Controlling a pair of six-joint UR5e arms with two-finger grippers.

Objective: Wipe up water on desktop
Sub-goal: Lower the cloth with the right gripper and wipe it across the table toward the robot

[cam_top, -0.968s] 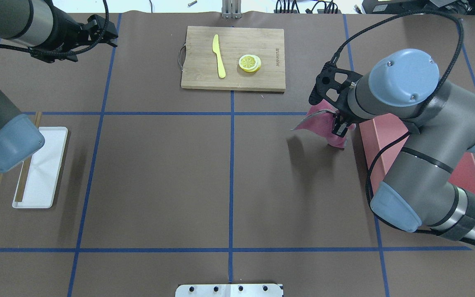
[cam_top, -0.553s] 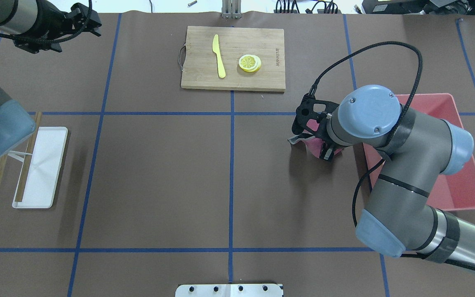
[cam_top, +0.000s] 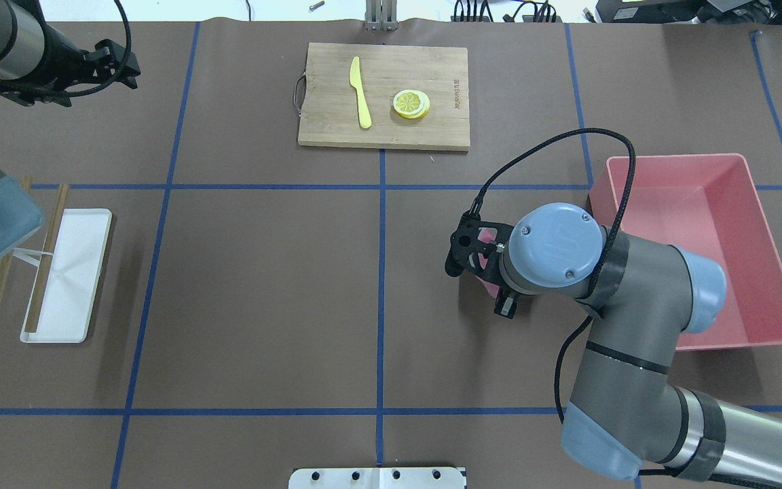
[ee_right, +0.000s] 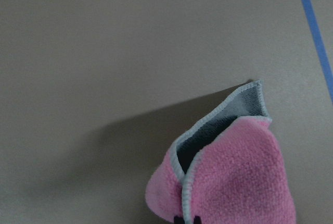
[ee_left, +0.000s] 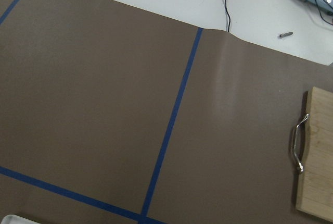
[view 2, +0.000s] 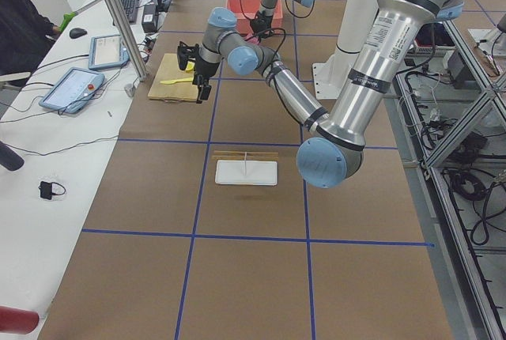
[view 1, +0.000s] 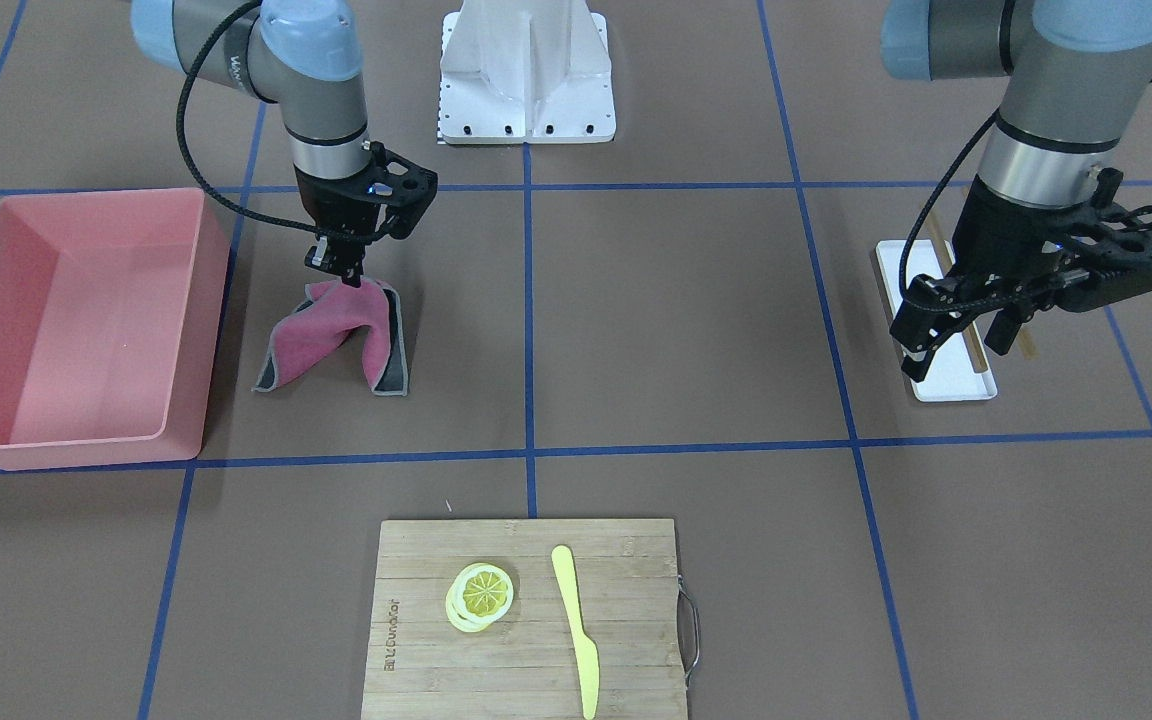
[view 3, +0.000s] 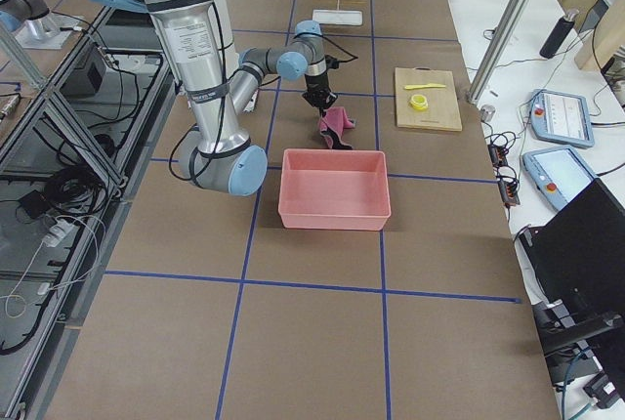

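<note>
One cloth (view 1: 336, 335) hangs upright from right hand (view 1: 341, 268), ends touching desktop (view 1: 636, 320).

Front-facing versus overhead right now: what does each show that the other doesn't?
Only front-facing: the whole pink cloth hanging from the shut right gripper, its lower corners apparently resting on the desktop. Only overhead: cables beyond the desktop's far edge; the right arm hides nearly all the cloth there. Both: pink bin, cutting board with lemon slices and yellow knife, white tray.
</note>
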